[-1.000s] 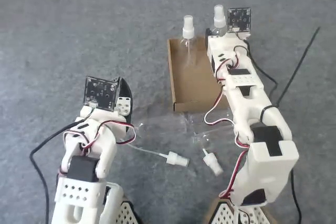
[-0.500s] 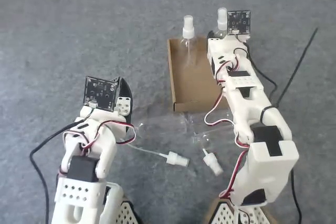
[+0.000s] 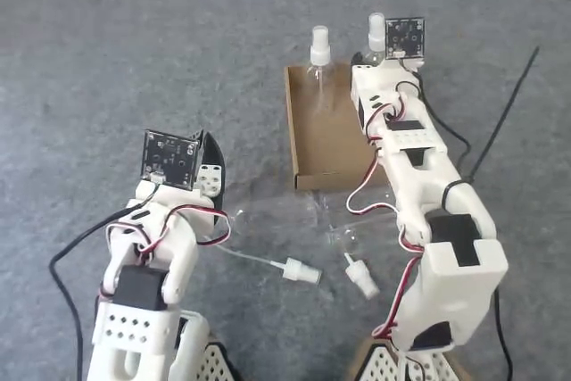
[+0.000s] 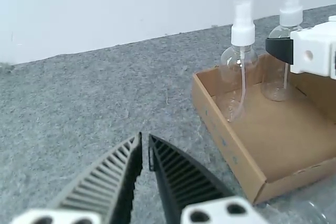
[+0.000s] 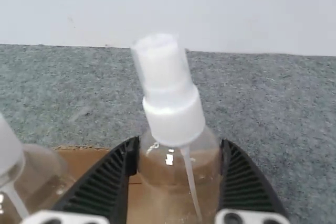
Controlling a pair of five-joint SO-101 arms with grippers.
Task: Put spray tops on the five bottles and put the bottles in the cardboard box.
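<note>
The bottle (image 5: 176, 163) is clear, empty plastic, so it probably weighs very little and its thin wall gives under a hard squeeze. The skin is smooth and likely slippery. With the spray top (image 5: 165, 87) on, it is somewhat top-heavy and may tip easily. The best hold looks to be high on the body, at the shoulder just under the white collar, where the plastic is stiffest – a light pinch, not a crush.

The right pincer (image 5: 179, 144) has opened and let go, one ribbed jaw still on each side of the bottle. The bottle is at the far right corner of the box (image 3: 332, 144), which lies toward the table's (image 3: 134, 60) far edge, right of the middle. Its long axis is vertical, spray top up, with the dip tube running down inside. Which way the nozzle faces cannot be told.

A second bottle (image 3: 319, 64) with its top on stands upright at the box's far left corner, just beside the released one.

The left pincer (image 4: 145, 139) is over the middle of the table's depth, left of the box, its jaws almost together and holding nothing. Two loose tops (image 3: 302, 271) (image 3: 361, 277) lie on their sides between the arms – small, hard and light, and easiest to take by the collar
</note>
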